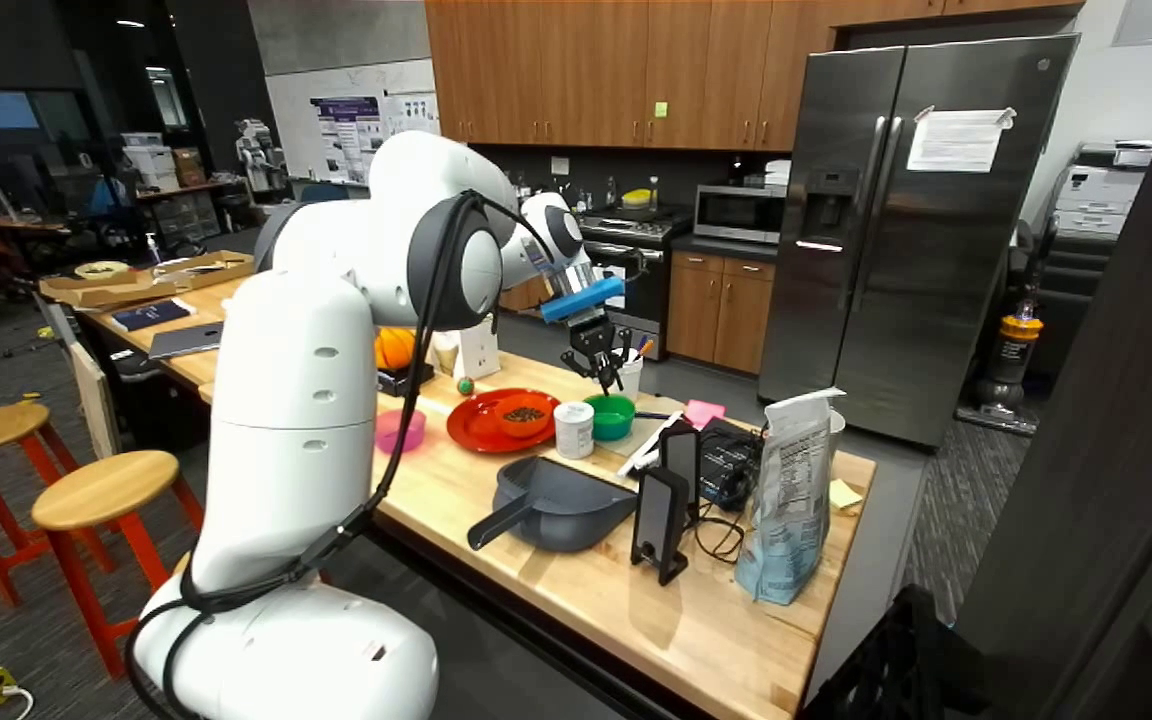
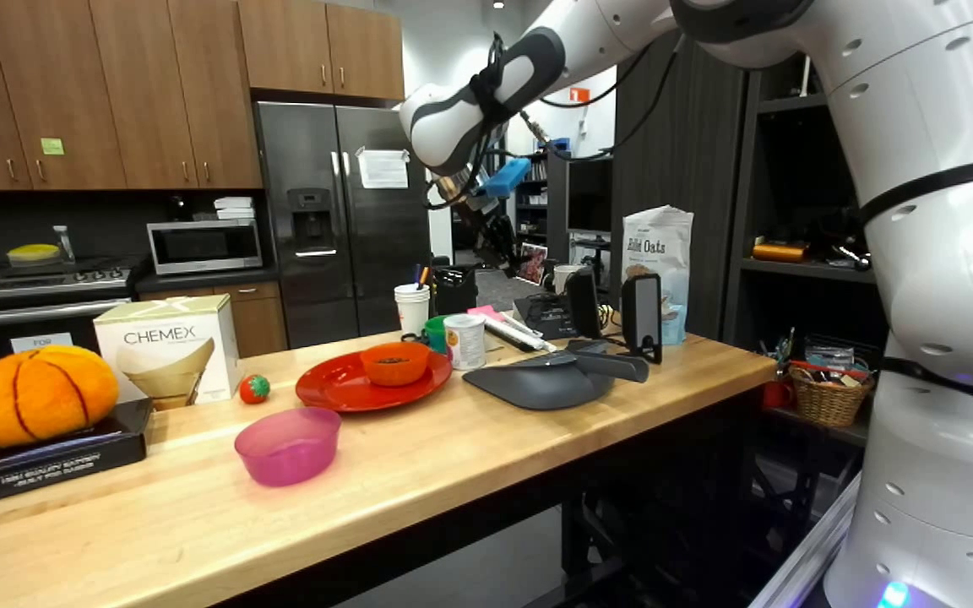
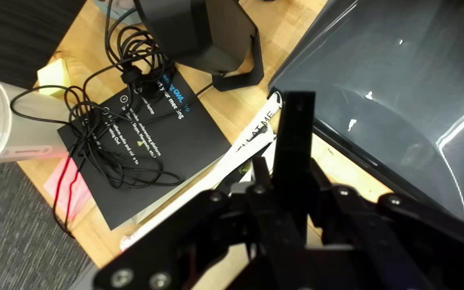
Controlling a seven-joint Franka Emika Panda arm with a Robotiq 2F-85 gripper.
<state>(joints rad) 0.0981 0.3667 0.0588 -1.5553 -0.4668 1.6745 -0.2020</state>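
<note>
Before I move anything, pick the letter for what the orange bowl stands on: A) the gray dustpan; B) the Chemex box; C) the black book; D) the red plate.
D: both exterior views show the orange bowl resting on the red plate.

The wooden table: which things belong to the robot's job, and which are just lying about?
Probably part of it, being near the hand:
white strips
dustpan

Seemingly just lying about, farther off:
orange pumpkin
Chemex box
pink bowl
</note>
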